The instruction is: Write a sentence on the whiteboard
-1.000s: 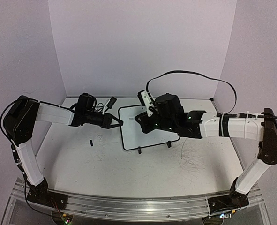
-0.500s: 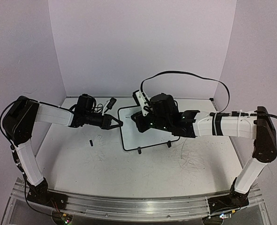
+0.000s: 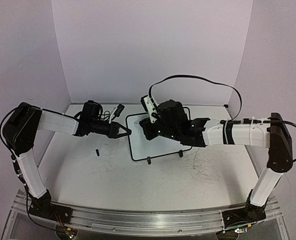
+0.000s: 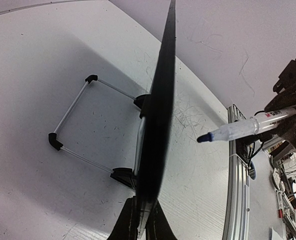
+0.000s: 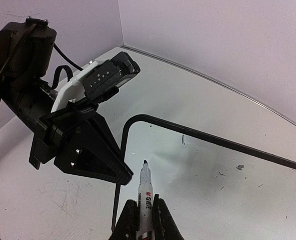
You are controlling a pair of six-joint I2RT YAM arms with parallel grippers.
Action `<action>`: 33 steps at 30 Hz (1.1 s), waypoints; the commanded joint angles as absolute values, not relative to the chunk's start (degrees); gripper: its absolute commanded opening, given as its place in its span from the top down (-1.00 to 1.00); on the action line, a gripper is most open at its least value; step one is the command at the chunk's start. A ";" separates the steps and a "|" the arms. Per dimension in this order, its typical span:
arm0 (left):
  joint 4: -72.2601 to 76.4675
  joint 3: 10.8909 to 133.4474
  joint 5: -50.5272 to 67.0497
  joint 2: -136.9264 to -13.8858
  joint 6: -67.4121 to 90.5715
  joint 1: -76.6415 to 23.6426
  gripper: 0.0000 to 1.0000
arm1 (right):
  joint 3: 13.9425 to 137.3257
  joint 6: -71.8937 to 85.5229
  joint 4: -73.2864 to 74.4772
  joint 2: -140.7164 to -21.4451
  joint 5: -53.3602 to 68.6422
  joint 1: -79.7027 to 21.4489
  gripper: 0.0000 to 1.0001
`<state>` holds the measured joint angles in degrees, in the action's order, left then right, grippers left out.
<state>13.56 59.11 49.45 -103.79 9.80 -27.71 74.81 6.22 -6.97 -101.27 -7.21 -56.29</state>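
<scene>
2 arms meet at the whiteboard, which stands just above the middle of the overhead view on the table, propped on its 2 black feet.

The left gripper reaches in from the left of that view, and its fingers are pinched tight on the board's left edge. In the left wrist view those fingers clamp the black frame at the bottom of the picture. The whiteboard runs edge-on up the middle there, with its wire stand on the left.

The right gripper hangs over the upper left part of the board. Its fingers are closed on a marker, held upright at the bottom of its wrist view, the dark tip pointing at the whiteboard. From the left wrist, the marker comes in from the right, and a gap shows between its blue tip and the board's face.

1 small black piece lies on the table, left of the board.
</scene>
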 commanded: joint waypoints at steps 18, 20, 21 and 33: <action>11.86 58.12 48.56 -101.71 9.76 -27.51 1.00 | 79.54 5.01 -9.74 -104.69 -9.04 -56.53 1.00; 11.86 58.12 48.54 -101.68 9.76 -27.49 1.00 | 79.60 4.92 -9.67 -104.90 -9.16 -56.59 1.00; 11.86 58.08 48.55 -101.63 9.76 -27.51 1.00 | 79.68 4.92 -9.67 -104.97 -9.17 -56.57 1.00; 11.82 58.11 48.59 -101.34 9.76 -27.49 1.00 | 80.04 5.69 -8.94 -106.19 -10.30 -56.52 1.00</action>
